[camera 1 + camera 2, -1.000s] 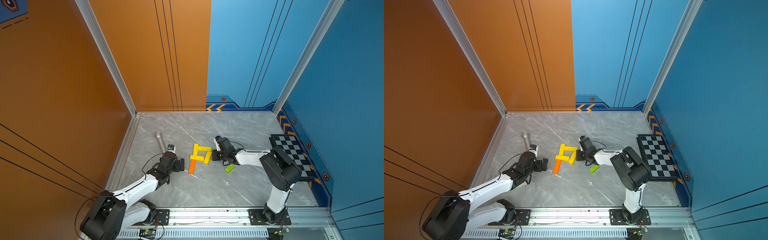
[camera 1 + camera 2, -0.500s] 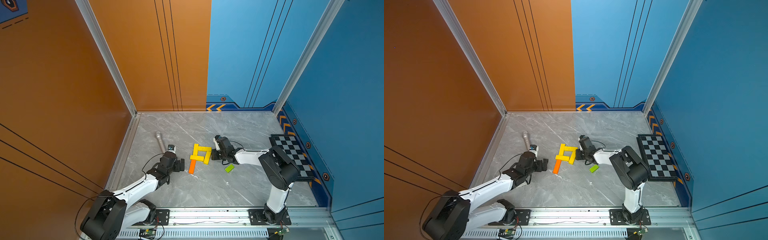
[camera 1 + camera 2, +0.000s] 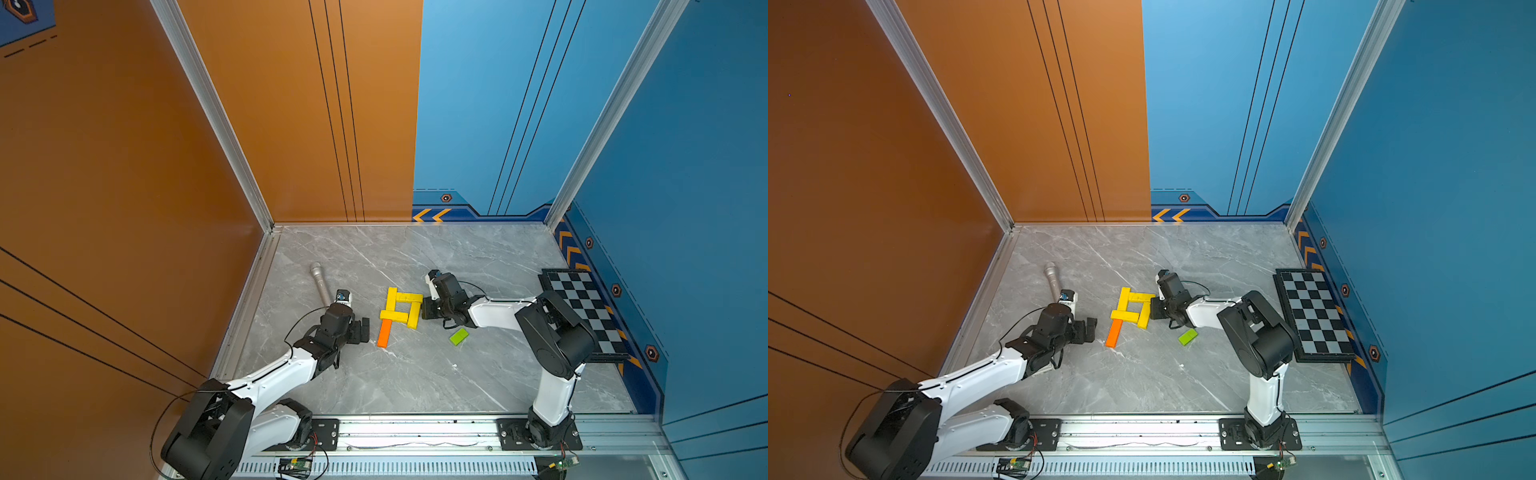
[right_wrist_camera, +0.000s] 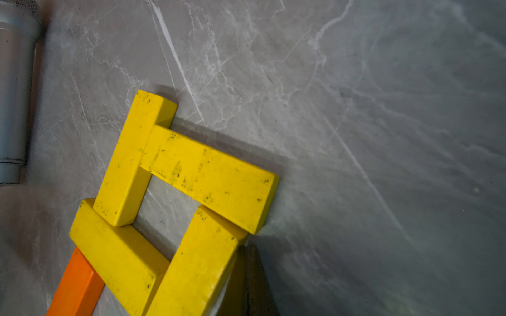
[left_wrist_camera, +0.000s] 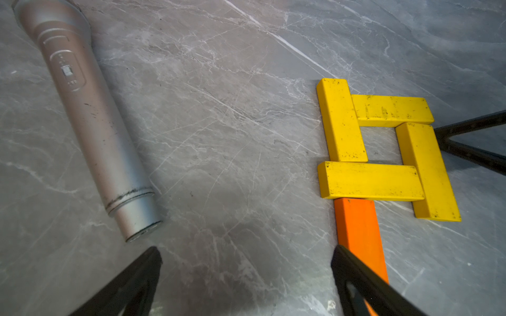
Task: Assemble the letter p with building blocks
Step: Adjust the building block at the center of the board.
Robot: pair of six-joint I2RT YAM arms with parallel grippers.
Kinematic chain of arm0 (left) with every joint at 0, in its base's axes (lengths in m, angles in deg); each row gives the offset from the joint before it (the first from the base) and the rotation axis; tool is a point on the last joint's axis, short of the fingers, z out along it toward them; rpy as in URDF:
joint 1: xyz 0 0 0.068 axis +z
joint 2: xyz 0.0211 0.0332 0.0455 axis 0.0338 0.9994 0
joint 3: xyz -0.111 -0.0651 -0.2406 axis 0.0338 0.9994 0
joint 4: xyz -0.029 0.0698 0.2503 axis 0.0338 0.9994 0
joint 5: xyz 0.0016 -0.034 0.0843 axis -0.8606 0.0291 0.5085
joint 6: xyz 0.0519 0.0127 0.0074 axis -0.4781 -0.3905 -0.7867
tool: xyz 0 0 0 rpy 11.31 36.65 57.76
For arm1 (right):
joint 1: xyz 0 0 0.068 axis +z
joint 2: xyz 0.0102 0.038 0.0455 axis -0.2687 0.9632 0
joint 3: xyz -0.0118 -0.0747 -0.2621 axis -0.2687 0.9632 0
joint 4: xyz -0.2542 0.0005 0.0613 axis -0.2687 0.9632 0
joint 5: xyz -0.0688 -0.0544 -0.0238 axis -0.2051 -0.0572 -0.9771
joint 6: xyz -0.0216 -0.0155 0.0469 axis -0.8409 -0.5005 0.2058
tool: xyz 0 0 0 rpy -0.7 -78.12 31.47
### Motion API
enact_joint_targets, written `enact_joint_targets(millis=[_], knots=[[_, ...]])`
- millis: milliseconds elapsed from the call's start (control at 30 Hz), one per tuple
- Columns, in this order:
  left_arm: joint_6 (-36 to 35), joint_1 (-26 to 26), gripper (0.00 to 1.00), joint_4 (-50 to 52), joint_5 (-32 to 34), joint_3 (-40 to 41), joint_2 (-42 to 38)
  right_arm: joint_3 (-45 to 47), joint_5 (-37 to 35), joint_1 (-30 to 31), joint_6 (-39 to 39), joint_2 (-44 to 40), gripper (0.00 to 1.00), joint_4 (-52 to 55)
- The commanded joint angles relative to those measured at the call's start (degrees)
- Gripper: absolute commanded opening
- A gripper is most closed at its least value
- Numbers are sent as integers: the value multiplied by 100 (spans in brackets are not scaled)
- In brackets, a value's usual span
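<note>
In both top views the yellow loop (image 3: 391, 301) lies flat on the marble floor (image 3: 415, 374). Its four bars close a square. The orange bar (image 3: 383, 333) butts the loop's stem-side corner and runs on from it, which we judge to be the p's bowl and half its stem. The green bar (image 3: 458, 336) lies loose, apart from the loop and off its opposite corner, so the stem lacks its last piece.

The right gripper (image 3: 424, 309) sits low at the loop's outer bar with its fingers pressed together on nothing. We read that as a blunt pusher squaring the bar. The left gripper (image 3: 1090, 328) waits just beside the orange bar, spread wide and empty.

A grey cylinder (image 3: 1052, 280) lies well apart from the loop past its stem side, and a chequered board (image 3: 1312, 316) lies well apart past its outer bar. Neither blocks the green bar. We judge the right forearm, close by it, the likelier nuisance.

In the left wrist view the spread fingers (image 5: 342, 261) frame bare floor short of the loop (image 5: 369, 180). One finger overlaps the orange bar (image 5: 358, 229), and we cannot tell whether it touches.

In the right wrist view the closed tip (image 4: 251, 262) rests at the outer bar's edge near the loop's (image 4: 208, 177) corner, either touching or just beside it.
</note>
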Motion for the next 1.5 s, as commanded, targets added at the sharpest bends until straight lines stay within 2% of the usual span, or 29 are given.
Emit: enact_joint_targets(millis=[0,700,933,967,1033,1067,1267,1467], knots=[[-79,43,99,-26,-97,-4,53,7,36,-23,-135,140,0,214],[-80,42,99,-40,-141,0,34,-139,78,-25,-170,214,0,364],[-96,44,99,-31,-138,26,-24,397,-50,37,-87,-421,0,144],[-104,40,99,-36,-141,13,-43,529,-130,57,-73,-625,7,95],[-105,42,99,-44,-140,42,-82,785,-226,94,-109,-1056,38,44],[-105,39,99,-44,-140,40,-106,883,-230,122,-164,-1295,42,45],[-153,-15,99,-35,-179,72,-286,841,-853,187,-227,-2336,45,1263],[-184,-140,99,-26,-30,171,-645,952,-1486,157,366,-3001,44,2713]])
